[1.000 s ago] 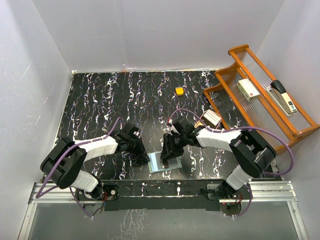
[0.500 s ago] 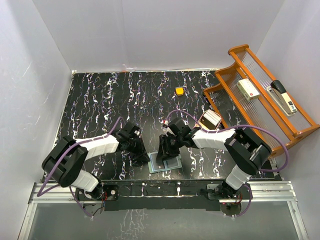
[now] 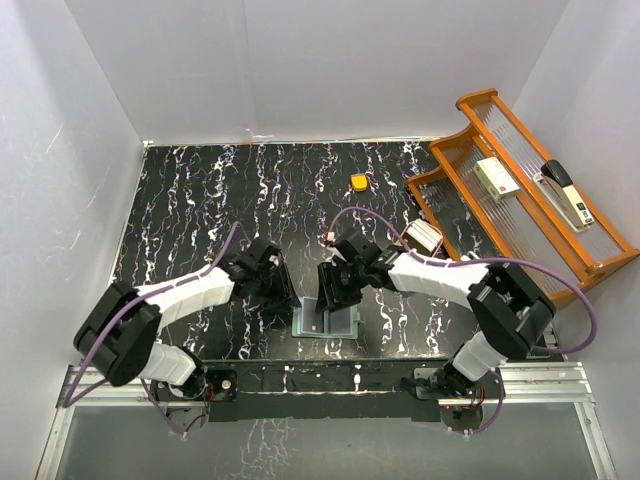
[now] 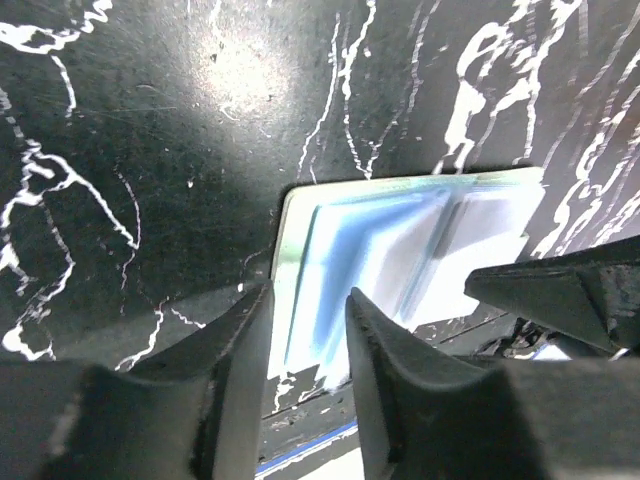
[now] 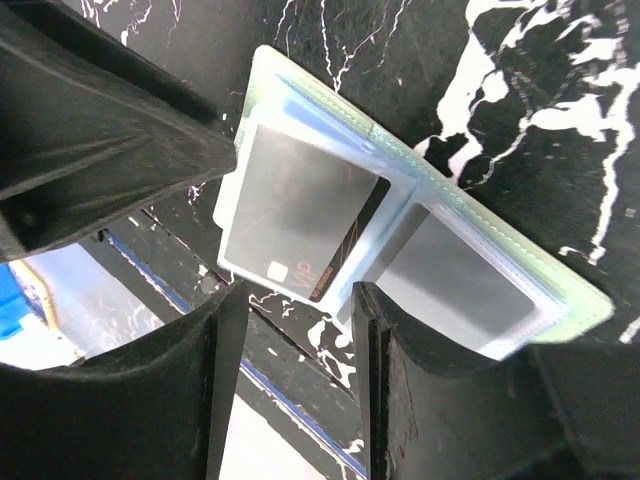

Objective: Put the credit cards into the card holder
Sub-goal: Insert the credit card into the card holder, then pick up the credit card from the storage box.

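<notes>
Black desk (image 3: 200,200) with white marbling fills the enclosure floor, white walls on three sides. Wooden rack (image 3: 590,262), tiered and orange-brown, sits at the far right edge; on it lie a stapler (image 3: 565,192) and a pale box (image 3: 496,177). Both arms reach inward and meet over the near centre of the desk. Left claw (image 3: 289,297) comes in from the left and hangs low over the left edge of the card holder (image 3: 345,321). Its two fingers stand a little apart with nothing between them; the holder's edge shows through the gap in the left wrist view. Right claw (image 3: 326,303) hangs over the holder from the far side, fingers parted and not clamped on anything I can see. Desk and holder edge are visible between them in the right wrist view. The two claws are close to each other but whether they touch I cannot tell. The card holder lies open and flat on the desk at near centre, just ahead of the arm bases — pale green rim, clear inner pockets. A dark card (image 5: 295,215) with small print lies over one pocket, slightly skewed; a grey card (image 5: 450,290) sits in the pocket beside it. Small orange block (image 3: 358,182) rests alone farther back — well apart from the holder.
</notes>
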Tool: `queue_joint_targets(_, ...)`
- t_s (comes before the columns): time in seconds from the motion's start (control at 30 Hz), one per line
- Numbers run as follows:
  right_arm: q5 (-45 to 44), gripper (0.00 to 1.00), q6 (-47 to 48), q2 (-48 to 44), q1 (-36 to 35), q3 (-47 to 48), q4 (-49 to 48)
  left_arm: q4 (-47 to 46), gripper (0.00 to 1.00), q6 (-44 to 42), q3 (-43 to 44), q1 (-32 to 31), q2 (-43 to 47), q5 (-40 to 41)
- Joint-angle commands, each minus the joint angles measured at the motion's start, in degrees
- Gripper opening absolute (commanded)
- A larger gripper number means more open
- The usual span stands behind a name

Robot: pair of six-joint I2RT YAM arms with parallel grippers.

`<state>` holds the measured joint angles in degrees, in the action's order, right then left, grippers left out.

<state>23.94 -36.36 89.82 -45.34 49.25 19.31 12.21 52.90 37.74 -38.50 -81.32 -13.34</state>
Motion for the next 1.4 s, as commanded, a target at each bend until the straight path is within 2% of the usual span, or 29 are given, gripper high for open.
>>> queue_joint_targets(0.0,-6.72,0.44,6.13,-4.14,0.56,5.43,7.82,4.98,0.39,-0.73,2.89,0.09,7.27,5.23)
queue_joint_targets(0.17,-14.82,0.46,12.73,-4.85,3.56,11.29,15.88,8.61,0.50,-2.09,3.39,0.09,12.77,6.27)
queue_joint_targets(0.4,-33.90,0.49,19.92,-1.73,8.12,20.65,24.98,12.38,0.62,-6.19,1.79,0.09,20.98,6.11)
queue_joint_targets(0.43,-36.21,0.49,20.72,-1.07,8.92,21.55,25.40,12.93,0.69,-6.94,1.73,0.09,22.07,5.92)
queue_joint_targets(0.5,-39.72,0.49,22.59,0.03,10.53,22.57,25.40,13.98,0.95,-8.49,1.75,0.09,24.05,5.32)
queue_joint_targets(0.53,-41.57,0.49,23.40,0.73,11.37,23.36,25.81,14.57,0.98,-9.34,1.94,0.09,24.68,5.04)
queue_joint_targets(0.7,-51.14,0.51,28.32,3.80,15.89,25.93,26.60,17.10,0.99,-13.98,2.99,0.14,26.50,4.03)
queue_joint_targets(0.93,-54.25,0.56,33.83,5.85,19.93,25.46,23.83,14.74,0.99,-14.95,0.79,0.09,30.88,3.20)
queue_joint_targets(1.37,-59.49,0.54,36.40,12.90,21.52,25.02,24.97,16.32,0.99,-15.70,1.95,0.09,32.06,2.62)
